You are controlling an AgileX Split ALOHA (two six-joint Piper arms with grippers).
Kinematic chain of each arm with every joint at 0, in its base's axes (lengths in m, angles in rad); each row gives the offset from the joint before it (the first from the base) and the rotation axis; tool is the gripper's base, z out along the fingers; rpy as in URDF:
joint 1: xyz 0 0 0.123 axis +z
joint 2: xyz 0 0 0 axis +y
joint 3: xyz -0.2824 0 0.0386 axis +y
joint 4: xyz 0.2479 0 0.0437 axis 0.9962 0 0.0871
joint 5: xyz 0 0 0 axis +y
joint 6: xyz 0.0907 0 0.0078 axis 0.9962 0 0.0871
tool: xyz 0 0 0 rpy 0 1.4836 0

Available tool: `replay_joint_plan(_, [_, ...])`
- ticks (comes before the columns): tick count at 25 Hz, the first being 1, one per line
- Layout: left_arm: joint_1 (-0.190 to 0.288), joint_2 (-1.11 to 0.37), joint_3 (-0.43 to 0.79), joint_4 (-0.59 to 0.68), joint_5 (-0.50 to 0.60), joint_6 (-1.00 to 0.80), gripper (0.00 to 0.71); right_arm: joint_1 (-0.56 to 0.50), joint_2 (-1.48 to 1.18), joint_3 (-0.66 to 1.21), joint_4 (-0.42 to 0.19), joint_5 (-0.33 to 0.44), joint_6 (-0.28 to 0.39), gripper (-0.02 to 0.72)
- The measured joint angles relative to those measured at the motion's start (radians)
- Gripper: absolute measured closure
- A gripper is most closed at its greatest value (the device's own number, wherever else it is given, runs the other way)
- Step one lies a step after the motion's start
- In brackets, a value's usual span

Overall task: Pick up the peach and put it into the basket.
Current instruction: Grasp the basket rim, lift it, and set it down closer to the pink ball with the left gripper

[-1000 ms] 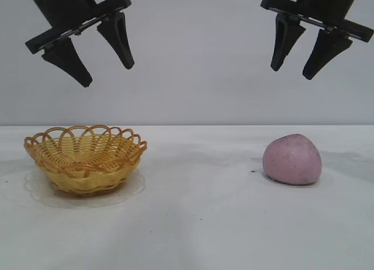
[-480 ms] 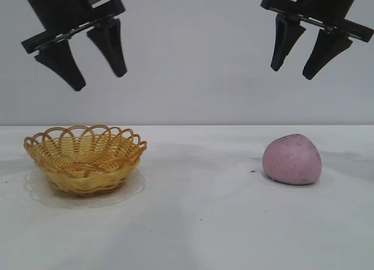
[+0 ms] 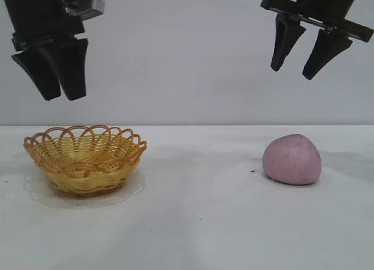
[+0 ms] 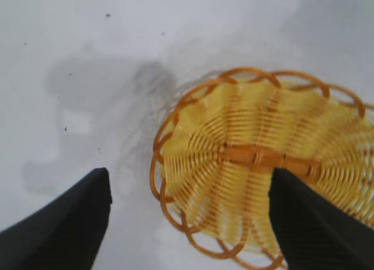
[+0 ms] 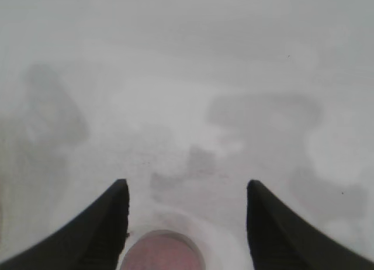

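1. Exterior view shows the peach (image 3: 291, 159) resting on the table (image 3: 198, 223) at the right, well apart from the basket (image 3: 85, 159) at the left; nothing is grasped yet.
2. Right gripper (image 3: 304, 58) hangs high above the peach, jaws spread wide and empty. In the right wrist view the peach (image 5: 162, 252) sits just at the frame edge between the two fingers (image 5: 99, 229), so the alignment looks roughly good.
3. Left gripper (image 3: 58, 86) hovers above the basket, empty; the left wrist view shows its fingers (image 4: 64, 229) parted, with the basket (image 4: 257, 165) below.
4. To do the pick well, I judge the right arm should descend straight, keeping the peach centred between the jaws.
5. Close around the widest part of the peach; its rounded, tapering shape may slip if gripped near the pointed top.
6. The left gripper over the basket may obstruct delivery.
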Motion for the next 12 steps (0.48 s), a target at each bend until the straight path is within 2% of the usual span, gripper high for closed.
replay_joint_plan(2, [-0.009,0.0,0.0,0.016,-0.011,0.037,0.38,0.0,0.0,0.0,0.0,0.0,-0.002,0.285])
replay_joint_plan(8, [-0.02,0.018,-0.003,0.052,-0.05,0.057,0.376,0.0,0.0,0.0,0.0,0.002,-0.006,0.285])
replay_joint_plan(9, [-0.02,0.028,-0.003,0.06,-0.05,0.057,0.417,0.0,0.0,0.0,0.0,0.002,-0.006,0.285])
replay_joint_plan(12, [-0.02,0.066,-0.007,0.073,-0.05,0.059,0.401,0.0,0.0,0.0,-0.002,0.002,-0.006,0.285])
